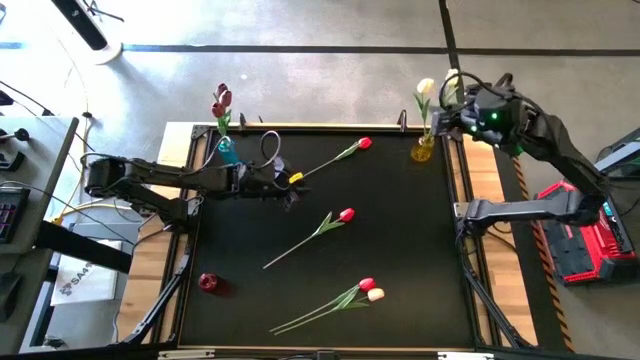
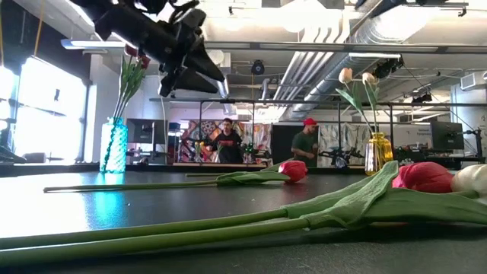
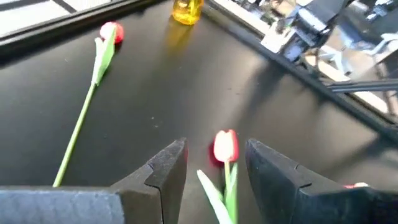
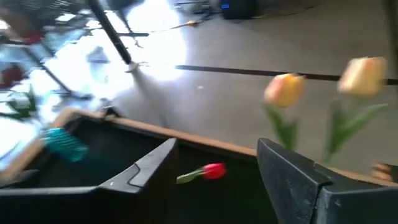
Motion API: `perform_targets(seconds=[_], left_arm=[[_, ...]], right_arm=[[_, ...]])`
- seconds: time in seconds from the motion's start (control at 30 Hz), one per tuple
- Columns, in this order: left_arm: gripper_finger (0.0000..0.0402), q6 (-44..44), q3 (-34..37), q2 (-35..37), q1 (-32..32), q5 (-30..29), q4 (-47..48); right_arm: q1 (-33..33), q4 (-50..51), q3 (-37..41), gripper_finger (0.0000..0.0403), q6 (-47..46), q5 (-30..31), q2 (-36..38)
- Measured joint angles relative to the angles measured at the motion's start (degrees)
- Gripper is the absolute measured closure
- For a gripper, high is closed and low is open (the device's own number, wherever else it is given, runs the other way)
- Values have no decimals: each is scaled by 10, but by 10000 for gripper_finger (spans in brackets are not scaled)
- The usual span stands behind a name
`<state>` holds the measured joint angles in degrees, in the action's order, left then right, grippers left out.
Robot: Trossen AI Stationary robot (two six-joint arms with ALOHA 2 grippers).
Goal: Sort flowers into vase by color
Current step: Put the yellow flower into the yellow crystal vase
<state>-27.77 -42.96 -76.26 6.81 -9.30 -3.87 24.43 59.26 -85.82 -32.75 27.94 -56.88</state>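
Several tulips lie flat on the black table (image 1: 400, 250): a red one (image 1: 363, 143) at the far side, a red one (image 1: 346, 214) in the middle, and a red (image 1: 366, 286) and a cream one (image 1: 376, 294) side by side near the front. Dark pink flowers (image 1: 221, 100) stand in the blue vase (image 1: 226, 151) at the far left. Cream flowers (image 1: 425, 88) stand in the yellow vase (image 1: 423, 150) at the far right. My left gripper (image 1: 290, 182) hovers open above the table; its wrist view shows the middle tulip (image 3: 225, 146) beyond the gap. My right gripper (image 1: 452, 108) is open, high beside the cream flowers (image 4: 286, 90).
A small red vase (image 1: 207, 283) stands at the near left of the table. Wooden side boards and the arms' bases flank the table. In the low view, two people stand in the room far behind the table.
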Motion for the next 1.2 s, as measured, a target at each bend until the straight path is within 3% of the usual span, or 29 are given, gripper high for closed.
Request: perform_targets(seconds=[0.2,0.53,0.77,0.97,1.2], left_arm=[[250,-24,0,-69,23,30,-14],[250,-19,0,-140,-7,166,-50],[250,-22,0,-141,-63,168,-50],[250,-31,0,-141,-95,163,-50],[250,-29,0,-130,-141,180,-31]], right_arm=[[-86,2,0,194,-60,-5,-15],[-207,40,1,194,-124,-65,-96],[-298,56,1,194,-192,-129,-191],[-377,57,1,194,-240,-134,-266],[-461,41,1,194,-214,-123,-342]])
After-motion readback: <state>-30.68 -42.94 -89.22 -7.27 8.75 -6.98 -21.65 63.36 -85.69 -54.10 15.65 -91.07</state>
